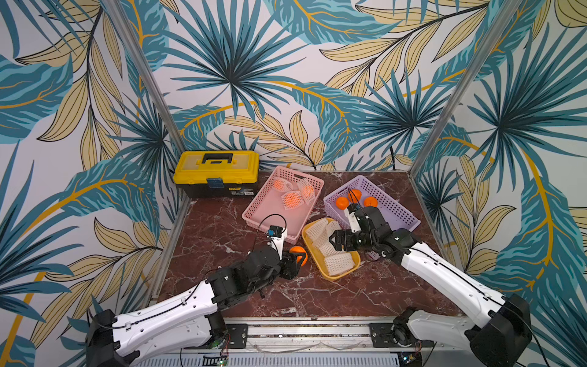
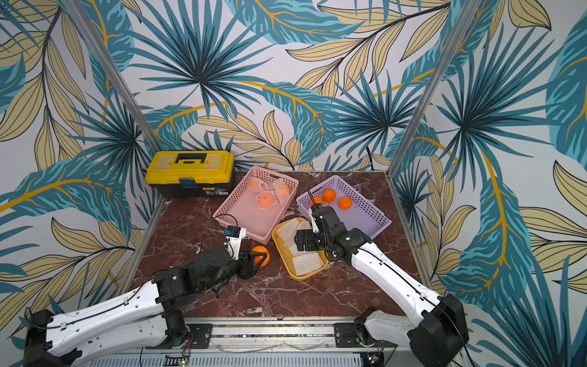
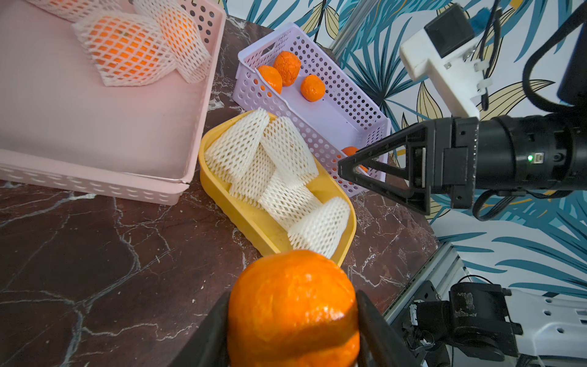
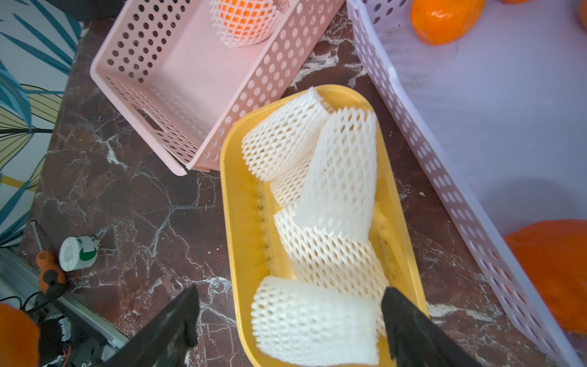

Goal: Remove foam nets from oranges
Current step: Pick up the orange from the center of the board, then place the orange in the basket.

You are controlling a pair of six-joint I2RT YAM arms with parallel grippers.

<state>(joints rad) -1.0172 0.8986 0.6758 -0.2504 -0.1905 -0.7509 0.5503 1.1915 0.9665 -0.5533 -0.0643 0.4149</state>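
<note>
My left gripper [image 1: 297,258] is shut on a bare orange [image 3: 292,305], held just above the marble table beside the yellow tray [image 1: 333,279]. Both fingers [image 3: 216,324] press the fruit's sides. Several empty foam nets [image 4: 336,178] lie piled in the tray. My right gripper [image 4: 290,303] hangs open over the tray's near end, and a loose net [image 4: 314,321] lies below it between the fingers, apart from both. Three oranges still in nets [image 1: 292,199] sit in the pink basket [image 1: 270,222]. The purple basket [image 1: 400,209] holds several bare oranges [image 1: 342,202].
A yellow toolbox [image 1: 216,171] stands at the back left. A white tape roll [image 4: 77,252] lies near the table's front edge. Metal frame posts [image 1: 444,127] rise at the back corners. The three containers crowd the table's middle and right.
</note>
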